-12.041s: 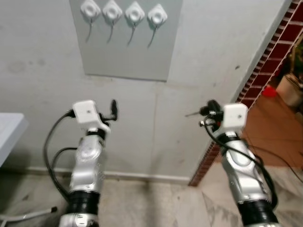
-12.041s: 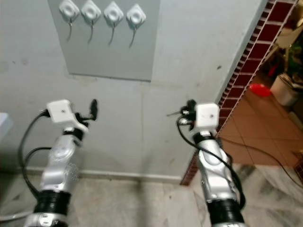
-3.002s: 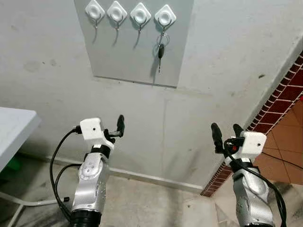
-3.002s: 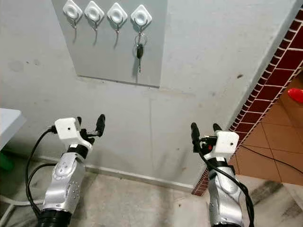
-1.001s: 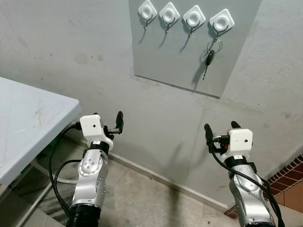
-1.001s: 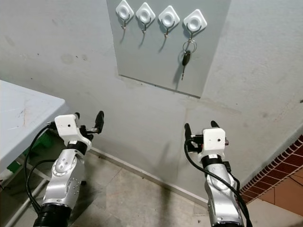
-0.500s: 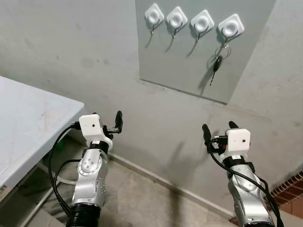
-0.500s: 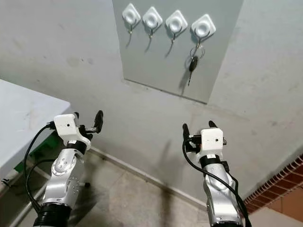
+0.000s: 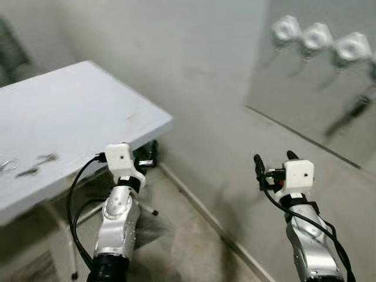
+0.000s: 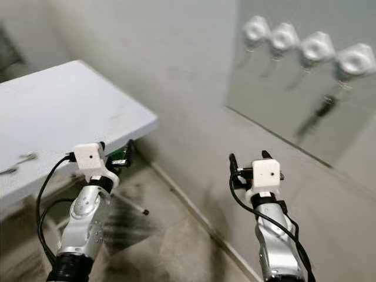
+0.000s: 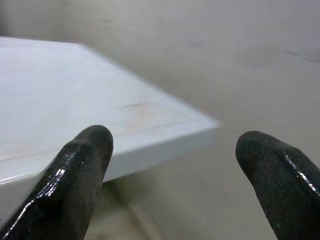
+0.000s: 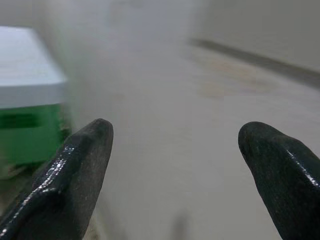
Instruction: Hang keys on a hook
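Your keys hang, blurred, from the rightmost hook of four white hooks on the grey panel, far right on the wall. Your right hand is raised well below them, fingers spread wide and holding nothing. Your left hand is likewise wide open and empty, pointing at the corner of the white bench on the left. Small objects on that bench may be more keys; the blur hides it.

Left tool, black fingers spread, before white table corner and grey wall.
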### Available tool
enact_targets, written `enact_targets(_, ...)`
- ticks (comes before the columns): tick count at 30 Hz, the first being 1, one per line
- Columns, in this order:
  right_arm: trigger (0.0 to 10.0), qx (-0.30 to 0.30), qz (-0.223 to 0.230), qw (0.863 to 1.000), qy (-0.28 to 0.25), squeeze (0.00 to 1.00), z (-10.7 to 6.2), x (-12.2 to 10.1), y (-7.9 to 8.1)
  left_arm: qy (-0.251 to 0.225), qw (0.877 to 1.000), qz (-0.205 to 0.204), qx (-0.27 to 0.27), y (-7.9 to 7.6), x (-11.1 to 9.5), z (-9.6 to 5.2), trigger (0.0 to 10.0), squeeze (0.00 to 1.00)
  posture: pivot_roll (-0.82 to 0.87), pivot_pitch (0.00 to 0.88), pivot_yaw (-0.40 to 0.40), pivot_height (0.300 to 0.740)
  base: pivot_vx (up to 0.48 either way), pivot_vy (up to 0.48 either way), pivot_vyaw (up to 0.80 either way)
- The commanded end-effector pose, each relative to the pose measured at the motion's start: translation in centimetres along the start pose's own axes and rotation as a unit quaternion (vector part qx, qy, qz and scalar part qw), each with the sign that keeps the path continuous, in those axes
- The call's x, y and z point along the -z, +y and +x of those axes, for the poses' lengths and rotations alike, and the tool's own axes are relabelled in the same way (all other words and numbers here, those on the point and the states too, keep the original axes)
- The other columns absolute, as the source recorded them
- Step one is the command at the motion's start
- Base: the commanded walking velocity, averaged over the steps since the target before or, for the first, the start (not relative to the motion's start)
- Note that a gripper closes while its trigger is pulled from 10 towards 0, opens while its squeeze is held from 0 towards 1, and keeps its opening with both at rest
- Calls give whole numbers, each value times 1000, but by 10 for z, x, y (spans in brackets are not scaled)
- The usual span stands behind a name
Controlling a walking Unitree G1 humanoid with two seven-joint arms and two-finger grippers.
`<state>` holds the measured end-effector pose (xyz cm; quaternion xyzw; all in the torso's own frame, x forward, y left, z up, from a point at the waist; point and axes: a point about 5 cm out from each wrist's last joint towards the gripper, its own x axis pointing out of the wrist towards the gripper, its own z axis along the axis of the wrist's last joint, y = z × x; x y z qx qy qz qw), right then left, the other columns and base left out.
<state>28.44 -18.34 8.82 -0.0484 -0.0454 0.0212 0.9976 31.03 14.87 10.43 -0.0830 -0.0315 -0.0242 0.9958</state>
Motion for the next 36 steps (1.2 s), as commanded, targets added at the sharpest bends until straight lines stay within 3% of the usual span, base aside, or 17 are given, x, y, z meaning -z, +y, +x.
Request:
enact_targets(1, 10000, -5, 3, 1000, -1, 0, 0, -1, 2, 1, 1000, 0, -3, 1, -2, 2, 10000, 0, -14, 0, -11, 740, 0, 0, 781)
enact_targets(36, 10000, -15, 0, 1000, -9, 0, 1, -5, 1, -12, 1000, -3, 14, -5, -7, 3, 10000, 0, -20, 0, -15, 740, 0, 0, 781)
